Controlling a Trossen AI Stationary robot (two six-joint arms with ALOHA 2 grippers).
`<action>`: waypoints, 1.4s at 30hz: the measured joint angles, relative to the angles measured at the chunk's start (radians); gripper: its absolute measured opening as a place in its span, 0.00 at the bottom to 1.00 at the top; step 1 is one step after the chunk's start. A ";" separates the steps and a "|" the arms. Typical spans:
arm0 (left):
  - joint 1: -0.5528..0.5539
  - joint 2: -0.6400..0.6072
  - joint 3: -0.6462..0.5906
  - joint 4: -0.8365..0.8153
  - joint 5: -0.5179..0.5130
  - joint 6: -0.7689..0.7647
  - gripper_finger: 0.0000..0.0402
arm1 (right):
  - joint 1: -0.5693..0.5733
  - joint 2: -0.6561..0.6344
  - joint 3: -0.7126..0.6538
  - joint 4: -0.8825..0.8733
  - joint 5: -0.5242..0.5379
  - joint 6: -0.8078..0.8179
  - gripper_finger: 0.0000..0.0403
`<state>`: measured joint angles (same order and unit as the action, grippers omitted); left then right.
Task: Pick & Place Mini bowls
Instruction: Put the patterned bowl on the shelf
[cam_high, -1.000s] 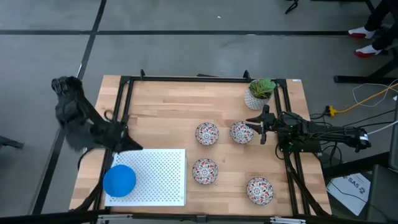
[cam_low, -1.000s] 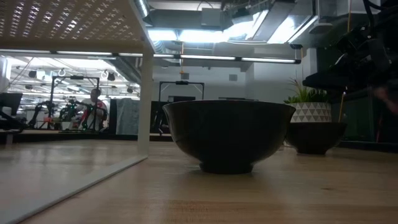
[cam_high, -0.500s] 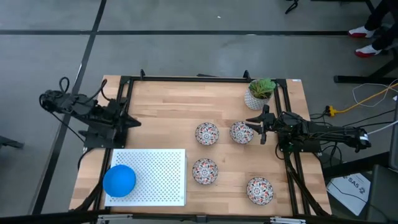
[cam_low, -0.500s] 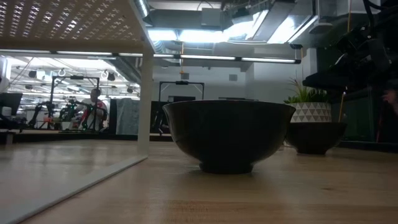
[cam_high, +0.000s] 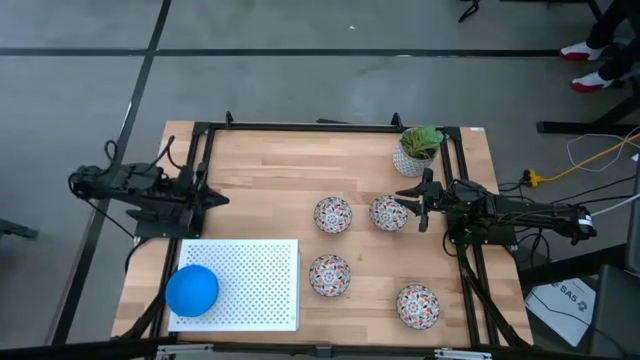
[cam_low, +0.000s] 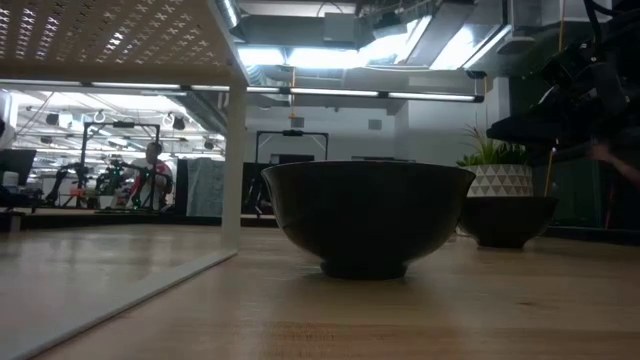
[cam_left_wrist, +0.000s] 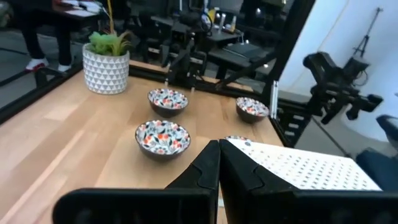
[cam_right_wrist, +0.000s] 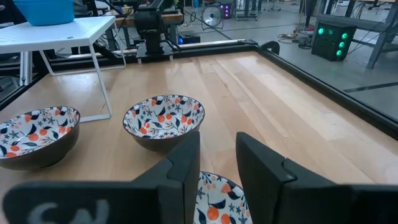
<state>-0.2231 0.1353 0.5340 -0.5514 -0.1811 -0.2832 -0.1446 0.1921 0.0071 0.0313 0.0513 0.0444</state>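
Observation:
Four white floral mini bowls stand on their feet on the wooden table: two in the middle, two nearer the front. A bright blue bowl sits on the white perforated stand at the front left. My left gripper is shut and empty, level at the table's left side, just beyond the stand. My right gripper is open at the right, with its fingers over the right rim of a floral bowl. No touch shows.
A white pot with a green plant stands at the far right corner. A black frame runs around the table. The stand's top and leg fill the left of the low view. Bare wood lies at the far left and middle.
My left arm has swung away from above the stand's far left corner, sunk and moved toward the table's far side. Its gripper now lies level and has stayed shut. The blue bowl stays on the stand.

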 joint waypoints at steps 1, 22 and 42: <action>0.008 -0.015 -0.018 0.010 0.000 0.000 0.00 | 0.000 0.000 0.000 0.000 0.000 0.000 0.26; 0.240 -0.134 -0.312 0.292 0.053 0.021 0.00 | 0.000 0.000 0.000 0.000 0.000 0.000 0.26; 0.650 -0.132 -0.479 0.584 0.228 0.089 0.00 | 0.000 0.000 0.000 0.000 0.000 0.000 0.26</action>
<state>0.4264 0.0036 0.0555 0.0324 0.0466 -0.1947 -0.1446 0.1922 0.0071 0.0314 0.0513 0.0444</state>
